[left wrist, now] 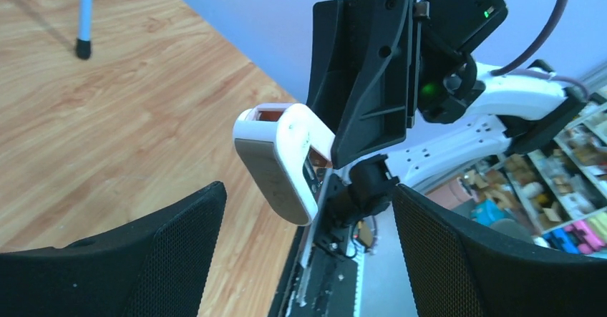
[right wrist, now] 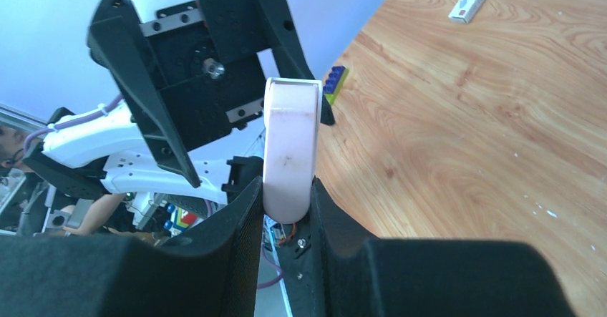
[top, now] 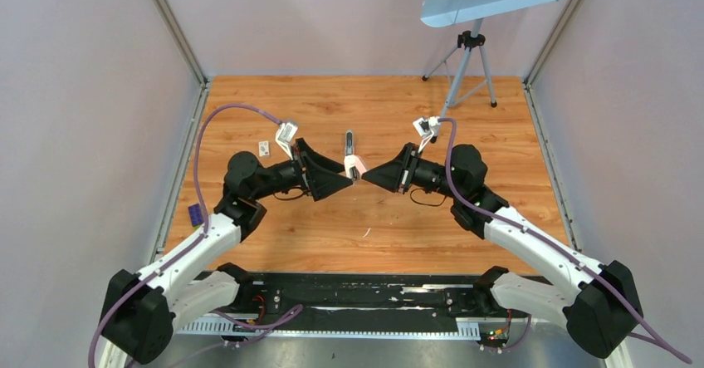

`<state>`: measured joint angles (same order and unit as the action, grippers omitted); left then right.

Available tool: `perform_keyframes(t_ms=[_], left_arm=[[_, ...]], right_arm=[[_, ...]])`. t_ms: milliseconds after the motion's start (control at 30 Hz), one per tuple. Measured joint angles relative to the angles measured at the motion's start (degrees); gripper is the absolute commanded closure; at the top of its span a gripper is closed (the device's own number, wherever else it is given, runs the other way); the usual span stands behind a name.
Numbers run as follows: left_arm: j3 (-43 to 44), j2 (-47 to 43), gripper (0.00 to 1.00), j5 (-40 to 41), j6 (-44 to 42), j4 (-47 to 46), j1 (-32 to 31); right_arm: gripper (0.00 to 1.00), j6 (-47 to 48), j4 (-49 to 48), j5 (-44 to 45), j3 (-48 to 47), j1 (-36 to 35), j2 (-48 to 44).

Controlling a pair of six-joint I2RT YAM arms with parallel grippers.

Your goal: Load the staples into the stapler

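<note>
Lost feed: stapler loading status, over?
Right gripper shut on small white-and-grey mini stapler, held aloft. Left gripper open, facing it, no contact. No staples held. Nothing blocking.

Bright, even light is thrown from overhead, and only faint, soft shadows are seen on the table (top: 374,227). In the left wrist view the stapler (left wrist: 275,159) is slightly washed out on its white shell — the shelves (left wrist: 565,167) at 4 o'clock are left out of focus, and the near foreground at 6 o'clock is rendered dark and soft.
</note>
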<state>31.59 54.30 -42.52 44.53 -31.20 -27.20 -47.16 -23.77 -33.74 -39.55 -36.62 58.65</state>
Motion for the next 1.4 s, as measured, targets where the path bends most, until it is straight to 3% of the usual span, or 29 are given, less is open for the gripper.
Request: perform_keyframes(t_ms=[400,867,1000,1200,1400], left_arm=[[-3.93,8.35,0.25,-2.51,16.87,-26.49,-0.04],[-4.09,12.09,0.27,-1.42,18.27,-31.78,-3.21],[-4.09,12.37,0.4,-0.63,18.71,-33.07,-3.28],[-4.31,13.49,0.73,0.02,20.39,-35.36,-3.26],[-5.01,13.4,0.94,-0.83,19.98,-34.21,-3.26]], right_arm=[[1.0,-3.63,-8.07,1.68,2.14,-0.15,-0.72],[1.0,-4.83,-10.95,2.27,2.54,-0.7,-0.52],[1.0,-5.14,-11.1,2.23,2.6,-0.74,-0.52],[1.0,-5.95,-13.68,1.84,3.23,-1.11,-0.9],[1.0,-3.02,-11.5,1.86,3.65,-1.2,-2.36]])
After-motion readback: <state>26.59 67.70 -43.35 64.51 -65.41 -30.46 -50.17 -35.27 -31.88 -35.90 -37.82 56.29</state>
